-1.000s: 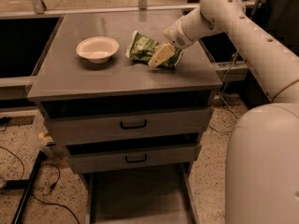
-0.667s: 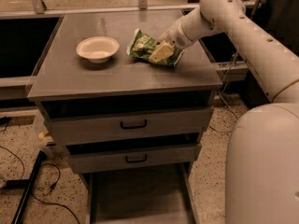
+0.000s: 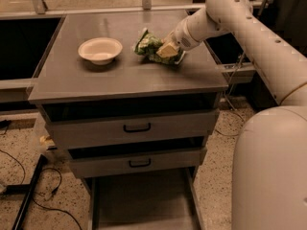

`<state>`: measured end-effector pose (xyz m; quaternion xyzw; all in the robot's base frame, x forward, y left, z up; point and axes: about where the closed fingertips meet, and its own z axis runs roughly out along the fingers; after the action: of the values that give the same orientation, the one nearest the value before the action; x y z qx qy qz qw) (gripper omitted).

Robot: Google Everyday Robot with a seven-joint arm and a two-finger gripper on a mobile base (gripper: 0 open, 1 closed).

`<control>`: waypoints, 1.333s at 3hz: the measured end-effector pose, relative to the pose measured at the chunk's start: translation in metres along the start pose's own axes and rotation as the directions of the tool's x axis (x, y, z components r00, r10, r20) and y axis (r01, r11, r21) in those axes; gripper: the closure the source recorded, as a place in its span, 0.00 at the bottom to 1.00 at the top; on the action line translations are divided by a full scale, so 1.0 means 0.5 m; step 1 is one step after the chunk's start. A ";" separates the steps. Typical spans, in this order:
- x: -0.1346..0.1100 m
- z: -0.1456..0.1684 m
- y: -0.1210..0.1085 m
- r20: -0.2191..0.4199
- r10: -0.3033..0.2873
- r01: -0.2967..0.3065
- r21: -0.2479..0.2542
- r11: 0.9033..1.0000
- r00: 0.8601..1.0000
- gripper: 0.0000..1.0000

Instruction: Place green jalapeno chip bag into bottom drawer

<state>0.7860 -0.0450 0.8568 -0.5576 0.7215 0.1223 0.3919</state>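
Note:
The green jalapeno chip bag [image 3: 147, 45] lies crinkled on the grey cabinet top, just right of the white bowl. My gripper [image 3: 168, 51] reaches in from the right and is down at the bag's right end, touching it. The bottom drawer [image 3: 139, 206] is pulled out at the foot of the cabinet, its flat grey floor showing with nothing in it.
A white round bowl [image 3: 100, 50] stands on the cabinet top [image 3: 120, 80] left of the bag. Two upper drawers with black handles [image 3: 136, 127] are pushed in. My arm's large white body [image 3: 273, 166] fills the right side. Cables [image 3: 29, 190] lie on the floor at left.
The gripper has shifted slightly at the bag's right end. The bag stays in the same spot on the cabinet top.

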 end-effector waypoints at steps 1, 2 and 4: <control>0.000 0.001 0.000 0.000 0.000 0.000 -0.001 1.000 1.000 1.00; 0.000 0.000 0.001 0.000 0.000 0.000 -0.001 1.000 1.000 1.00; -0.002 -0.087 0.037 0.077 0.011 -0.014 0.043 0.999 0.997 1.00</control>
<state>0.7508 -0.0643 0.8814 -0.5392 0.7119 0.1304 0.4307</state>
